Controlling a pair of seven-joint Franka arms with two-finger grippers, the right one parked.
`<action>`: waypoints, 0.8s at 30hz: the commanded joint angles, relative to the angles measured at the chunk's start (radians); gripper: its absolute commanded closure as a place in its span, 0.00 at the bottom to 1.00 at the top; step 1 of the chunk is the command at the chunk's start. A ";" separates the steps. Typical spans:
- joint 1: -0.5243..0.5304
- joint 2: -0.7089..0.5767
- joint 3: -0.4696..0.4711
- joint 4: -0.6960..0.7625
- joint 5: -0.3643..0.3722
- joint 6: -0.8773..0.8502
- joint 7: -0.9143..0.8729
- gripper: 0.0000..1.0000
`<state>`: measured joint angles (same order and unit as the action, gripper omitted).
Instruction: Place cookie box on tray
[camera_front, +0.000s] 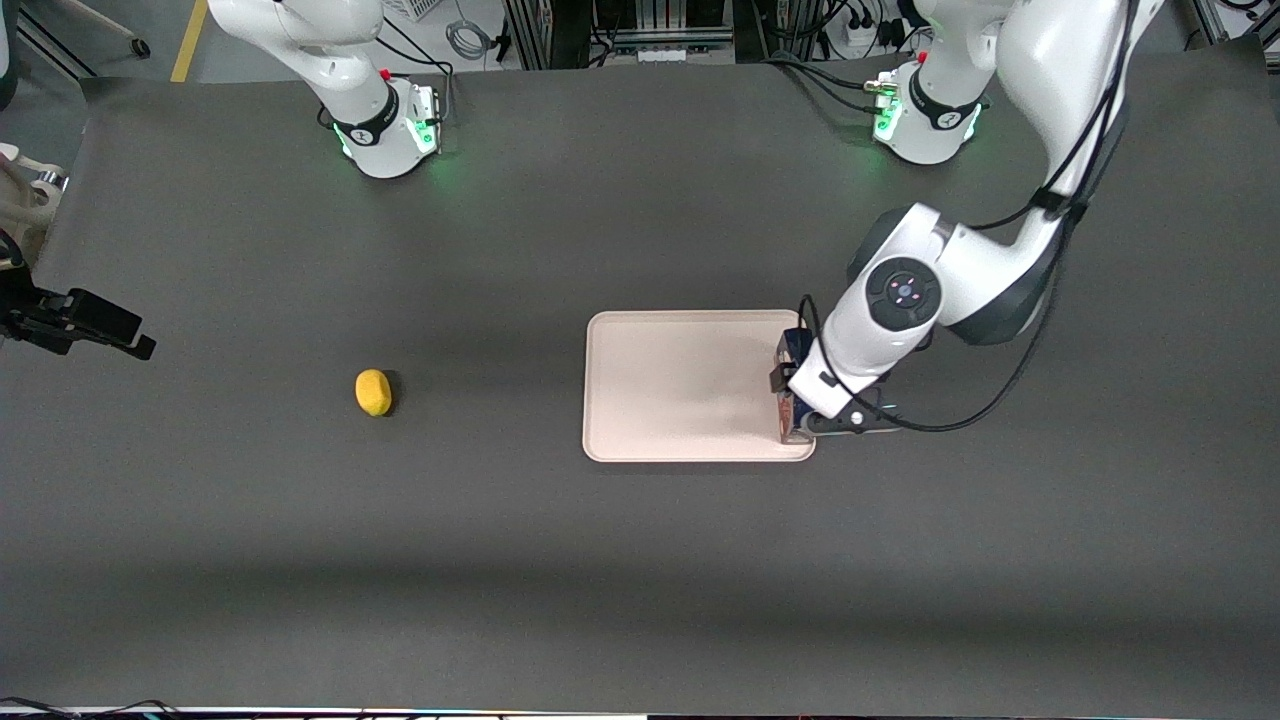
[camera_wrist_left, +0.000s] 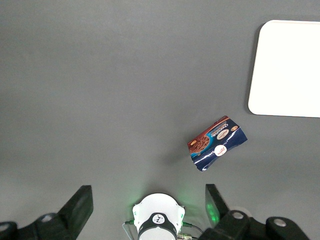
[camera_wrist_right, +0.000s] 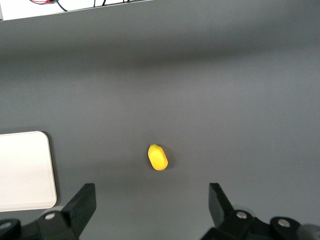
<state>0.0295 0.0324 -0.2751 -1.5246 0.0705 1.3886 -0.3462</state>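
Claw (camera_wrist_left: 147, 190) hangs with fingers spread wide, gripping nothing. Seen from the wrist, the cookie box (camera_wrist_left: 217, 143) lies on the dark mat (camera_wrist_left: 100, 100) past the fingertips, near the tray (camera_wrist_left: 290, 70) corner but apart from it. The front view shows the box tight against the claw at the tray's rim, partly hidden by the wrist.

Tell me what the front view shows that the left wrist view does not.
Only the front view: a yellow object toward the parked arm's end, and the gripper low at the tray edge, right by the box. Only the left wrist view: the box's printed face, lying on the table apart from the tray. Both: box, tray, table.
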 joint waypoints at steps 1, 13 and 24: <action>-0.005 -0.111 0.143 -0.023 -0.032 -0.080 0.208 0.00; -0.005 -0.359 0.298 -0.331 -0.034 0.044 0.406 0.00; -0.006 -0.384 0.295 -0.353 -0.034 0.069 0.406 0.00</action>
<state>0.0308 -0.3196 0.0202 -1.8507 0.0440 1.4306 0.0509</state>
